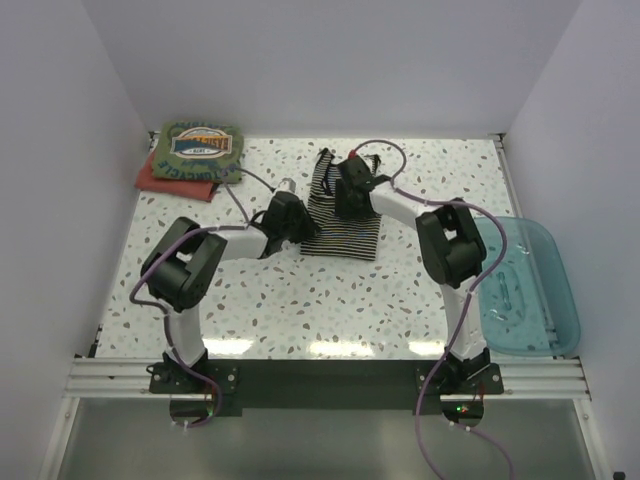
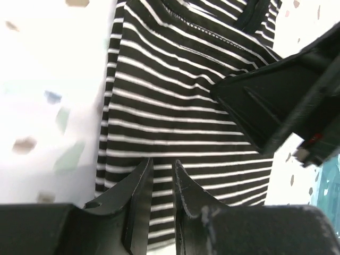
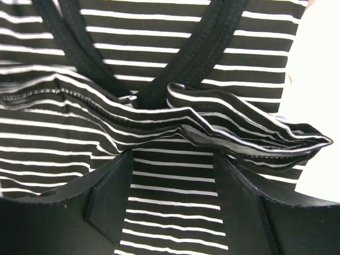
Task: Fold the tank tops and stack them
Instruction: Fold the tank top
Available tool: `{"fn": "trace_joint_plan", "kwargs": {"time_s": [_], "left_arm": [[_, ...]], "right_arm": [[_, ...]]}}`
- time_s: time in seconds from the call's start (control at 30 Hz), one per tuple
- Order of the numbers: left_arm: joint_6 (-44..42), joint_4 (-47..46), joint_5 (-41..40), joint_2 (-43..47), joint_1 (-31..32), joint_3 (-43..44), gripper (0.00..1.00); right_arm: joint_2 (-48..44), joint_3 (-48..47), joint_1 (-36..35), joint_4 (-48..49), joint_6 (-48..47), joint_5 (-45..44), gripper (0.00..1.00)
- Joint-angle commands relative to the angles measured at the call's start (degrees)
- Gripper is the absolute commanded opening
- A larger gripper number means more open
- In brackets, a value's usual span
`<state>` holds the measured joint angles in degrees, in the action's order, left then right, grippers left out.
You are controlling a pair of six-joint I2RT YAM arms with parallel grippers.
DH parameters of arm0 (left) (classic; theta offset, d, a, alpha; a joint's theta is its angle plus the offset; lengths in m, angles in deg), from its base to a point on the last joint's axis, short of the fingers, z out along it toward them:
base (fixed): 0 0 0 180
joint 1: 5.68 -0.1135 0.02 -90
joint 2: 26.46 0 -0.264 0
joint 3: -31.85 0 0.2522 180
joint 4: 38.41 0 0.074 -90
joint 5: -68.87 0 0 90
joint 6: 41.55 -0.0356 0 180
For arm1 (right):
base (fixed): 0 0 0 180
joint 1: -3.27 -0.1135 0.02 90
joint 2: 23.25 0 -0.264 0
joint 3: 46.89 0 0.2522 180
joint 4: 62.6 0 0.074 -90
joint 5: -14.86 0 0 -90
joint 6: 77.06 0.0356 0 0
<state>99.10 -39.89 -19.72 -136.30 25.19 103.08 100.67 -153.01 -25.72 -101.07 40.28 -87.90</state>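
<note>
Striped tank top (image 1: 343,228) lies on the desk (image 1: 300,300), centre-back, part folded, with both arms over it. Thin black-and-white jersey: light, limp, no stiffness of its own. Judged to drape and sag from any single hold, and to drag rather than slide on the speckled surface.

Shoulder straps (image 3: 212,32) are bound in black ribbed trim with visible stitching, which makes them the firmest part of the garment. A raised fold (image 3: 239,127) runs across the cloth just past the right pincer's tips, several layers deep with the hem edge showing.

Right pincer (image 3: 171,156) is released, its jaws spread wide above flat striped cloth with nothing between them.

Left pincer (image 2: 162,170) is at the top's left edge near the hem. Its jaws are drawn nearly together with only a slit left — I cannot tell whether any cloth is nipped in it.

Best holds, as a judgement, are the bound trim or a doubled edge. A pinch on one layer would likely lift that layer alone and undo the fold.

The olive green top (image 1: 200,150) sits folded on a red top (image 1: 165,182) at the far left corner — the stack to join. The translucent blue basket (image 1: 540,240) is at the right, well apart.
</note>
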Motion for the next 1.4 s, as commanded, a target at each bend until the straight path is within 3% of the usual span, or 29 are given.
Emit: {"fn": "trace_joint_plan", "kwargs": {"time_s": [0.0, 0.27, 0.37, 0.5, 0.63, 0.87, 1.03, 1.23, 1.37], "left_arm": [[2.43, -2.51, -5.35, 8.05, 1.29, -5.85, 0.25], [3.49, -0.06, -7.39, 27.91, 3.05, -22.91, 0.3], [4.01, 2.23, -6.51, 34.94, 3.49, -31.16, 0.3], [4.1, 4.0, -7.12, 40.84, 3.49, -35.49, 0.33], [1.91, 5.22, -7.12, 40.77, 3.4, -33.57, 0.35], [-1.61, 6.72, -5.46, 34.96, 1.73, -26.28, 0.37], [-1.7, 6.28, -2.29, 37.85, 1.73, -28.73, 0.37], [-3.46, 9.35, 4.47, 43.13, 2.87, -32.59, 0.39], [-1.79, 13.74, 5.89, 48.13, 3.67, -37.86, 0.46]], "right_arm": [[-2.09, 6.81, -4.22, -2.19, -2.9, -1.66, 0.65], [-14.12, 31.49, -14.5, 5.36, 5.26, -1.93, 0.65], [-19.21, 38.62, -18.55, 6.86, 9.91, -0.87, 0.64], [-25.11, 44.88, -21.45, 8.8, 16.25, 1.06, 0.64], [-29.52, 44.38, -21.54, 6.88, 17.85, -0.68, 0.65], [-30.58, 34.46, -20.84, 0.46, 14.34, -5.17, 0.66], [-26.2, 32.07, -15.24, 2.11, 10.82, -0.53, 0.52], [-21.45, 30.66, -11.44, 4.75, 7.92, 5.89, 0.46], [-21.77, 29.25, -11.35, 3.44, 6.86, 4.85, 0.44]]}}
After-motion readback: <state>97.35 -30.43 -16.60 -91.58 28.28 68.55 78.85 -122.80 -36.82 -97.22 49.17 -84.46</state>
